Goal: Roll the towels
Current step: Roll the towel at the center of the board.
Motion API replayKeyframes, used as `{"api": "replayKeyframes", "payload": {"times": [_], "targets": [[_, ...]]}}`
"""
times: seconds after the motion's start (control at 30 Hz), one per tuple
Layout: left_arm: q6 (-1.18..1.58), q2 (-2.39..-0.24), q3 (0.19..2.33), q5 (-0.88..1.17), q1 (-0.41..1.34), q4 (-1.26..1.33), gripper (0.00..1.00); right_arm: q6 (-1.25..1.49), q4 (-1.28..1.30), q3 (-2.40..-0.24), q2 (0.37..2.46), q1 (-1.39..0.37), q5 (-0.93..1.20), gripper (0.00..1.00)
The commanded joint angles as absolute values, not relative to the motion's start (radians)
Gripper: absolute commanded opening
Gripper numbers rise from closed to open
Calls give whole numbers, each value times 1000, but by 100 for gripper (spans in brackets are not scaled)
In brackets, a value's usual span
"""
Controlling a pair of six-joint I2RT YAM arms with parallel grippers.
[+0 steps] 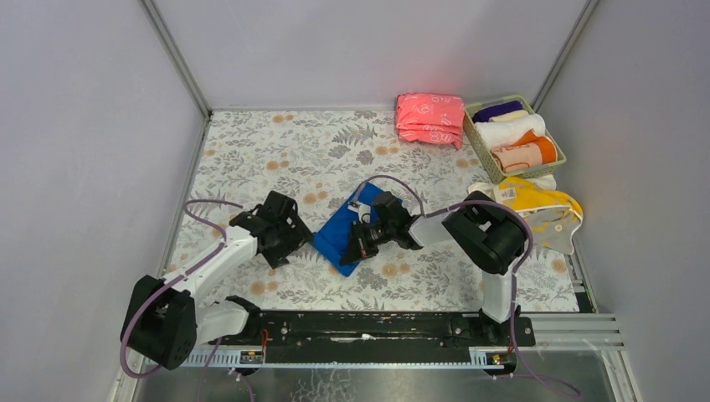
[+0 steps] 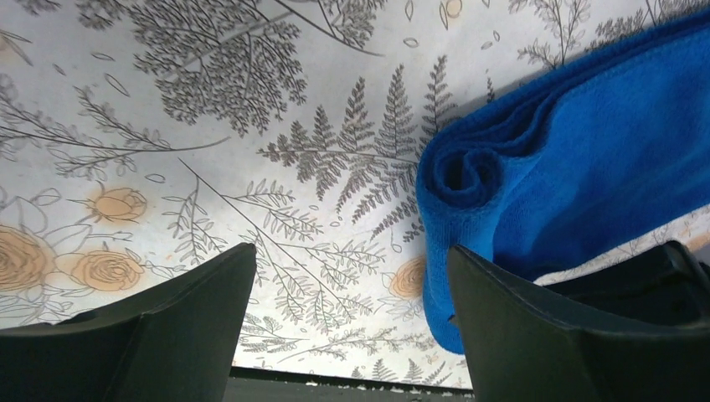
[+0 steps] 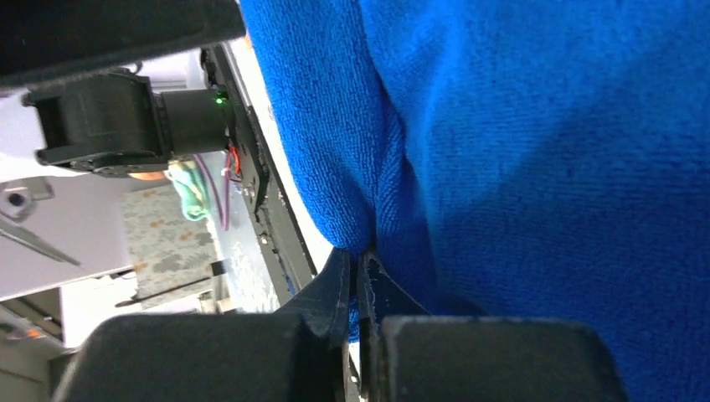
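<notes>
A royal blue towel lies partly rolled on the floral table mat between my two grippers. In the left wrist view its rolled end shows a spiral, just beside my right-hand finger. My left gripper stands open over bare mat at the towel's left edge, holding nothing. My right gripper is shut on a pinched fold of the blue towel. A yellow towel with white print lies crumpled at the right.
A green basket at the back right holds rolled towels, white, orange and dark purple. A folded pink stack sits to its left. The black base rail runs along the near edge. Grey walls enclose the table.
</notes>
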State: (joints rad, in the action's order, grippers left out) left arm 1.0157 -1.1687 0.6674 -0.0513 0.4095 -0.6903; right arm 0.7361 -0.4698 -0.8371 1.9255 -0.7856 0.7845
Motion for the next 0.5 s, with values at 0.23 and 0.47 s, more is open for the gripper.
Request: {"api": "replayKeyframes", "payload": {"times": [0.23, 0.47], "targets": [[1033, -1209, 660, 65, 407, -507, 85, 881, -635, -808, 2008, -715, 897, 0], [1031, -1323, 650, 46, 408, -463, 82, 869, -610, -816, 2006, -707, 889, 1]]}}
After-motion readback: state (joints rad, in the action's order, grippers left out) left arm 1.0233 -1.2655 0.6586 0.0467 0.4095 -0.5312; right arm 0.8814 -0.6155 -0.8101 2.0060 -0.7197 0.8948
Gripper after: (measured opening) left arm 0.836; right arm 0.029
